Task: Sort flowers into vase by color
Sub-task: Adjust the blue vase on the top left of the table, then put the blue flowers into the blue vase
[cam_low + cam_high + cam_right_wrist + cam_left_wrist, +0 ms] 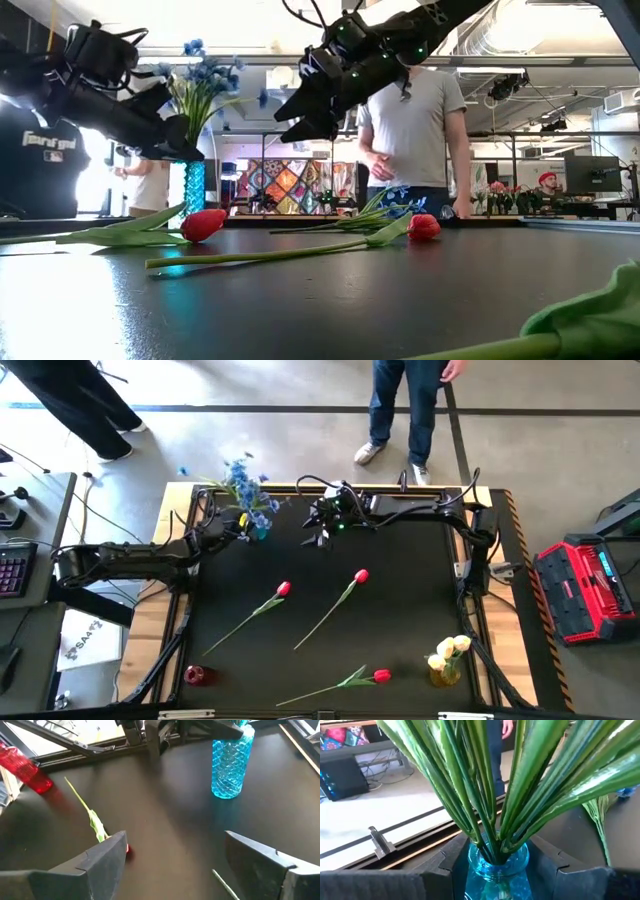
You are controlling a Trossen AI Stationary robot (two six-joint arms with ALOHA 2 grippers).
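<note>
The black counter (400, 620) carries three red tulips (284, 589), laid flat and well apart from both hands. At its far left corner the blue sprays (243, 482) are stood in a blue glass vase (229, 766), and the left hand (243, 528) is placed around the vase's neck just below its mouth, its fingers (385, 882) on either side of it. The right hand (322, 530) is held above the far edge, just beside the vase, fingers (105, 857) spread wide and nothing between them. Pale yellow tulips (450, 650) are seen in a yellow vase (444, 674) at the near right corner, a red vase (195, 675) at the near left.
</note>
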